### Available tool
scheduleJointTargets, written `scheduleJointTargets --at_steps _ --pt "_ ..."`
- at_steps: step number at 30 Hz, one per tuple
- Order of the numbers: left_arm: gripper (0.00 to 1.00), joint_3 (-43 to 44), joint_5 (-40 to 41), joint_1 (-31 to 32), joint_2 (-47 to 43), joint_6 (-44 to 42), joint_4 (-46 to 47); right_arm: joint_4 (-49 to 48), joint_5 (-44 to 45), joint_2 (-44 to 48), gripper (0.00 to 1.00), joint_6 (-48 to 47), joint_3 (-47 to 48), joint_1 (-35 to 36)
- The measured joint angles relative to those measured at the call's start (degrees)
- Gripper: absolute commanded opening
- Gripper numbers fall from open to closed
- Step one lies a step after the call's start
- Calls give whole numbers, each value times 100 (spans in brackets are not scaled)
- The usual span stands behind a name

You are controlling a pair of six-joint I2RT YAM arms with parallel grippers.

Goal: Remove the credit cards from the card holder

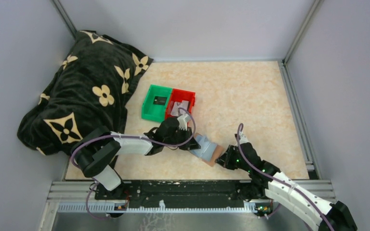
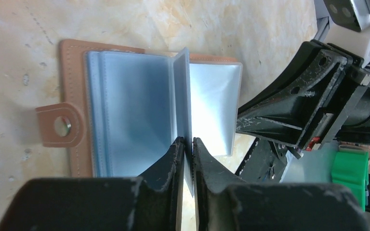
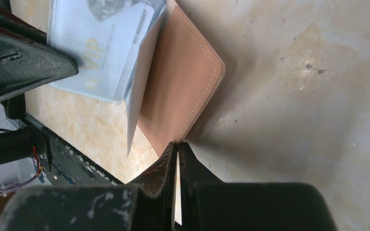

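The card holder (image 1: 207,148) lies open on the table between both grippers, tan outside (image 2: 72,57) and pale blue inside. My left gripper (image 2: 188,142) is shut on one upright blue-grey inner sleeve (image 2: 183,91). In the top view that gripper (image 1: 193,144) sits at the holder's left side. My right gripper (image 3: 178,144) is shut on the edge of the raised tan cover (image 3: 183,82), at the holder's near right corner (image 1: 220,158). A silver-grey credit card (image 3: 101,43) marked VIP shows inside a clear sleeve. One dark card (image 1: 160,100) lies in the green bin, a grey one (image 1: 180,108) in the red bin.
A green bin (image 1: 148,109) and a red bin (image 1: 191,96) stand side by side just beyond the left gripper. A black blanket with cream flowers (image 1: 82,96) fills the back left. Grey walls close in the table. The right arm's black gripper body (image 2: 294,106) is close beside the left fingers.
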State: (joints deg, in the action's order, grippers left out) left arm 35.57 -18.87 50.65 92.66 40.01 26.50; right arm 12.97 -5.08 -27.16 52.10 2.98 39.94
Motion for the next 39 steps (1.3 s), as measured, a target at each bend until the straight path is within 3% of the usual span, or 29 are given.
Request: scheduleJointTargets --at_steps 25,29,32,39 --pt "26 492 151 564 98 -136 -354 -83 160 -225 0 -153 13 0" --pt "27 605 149 634 184 -181 -407 -81 157 -225 13 -155 20 0" --pt "29 697 146 708 262 -216 -439 -26 175 -225 17 -173 68 0" --pt "33 820 -192 992 282 -192 -422 -24 286 -284 8 -232 103 0"
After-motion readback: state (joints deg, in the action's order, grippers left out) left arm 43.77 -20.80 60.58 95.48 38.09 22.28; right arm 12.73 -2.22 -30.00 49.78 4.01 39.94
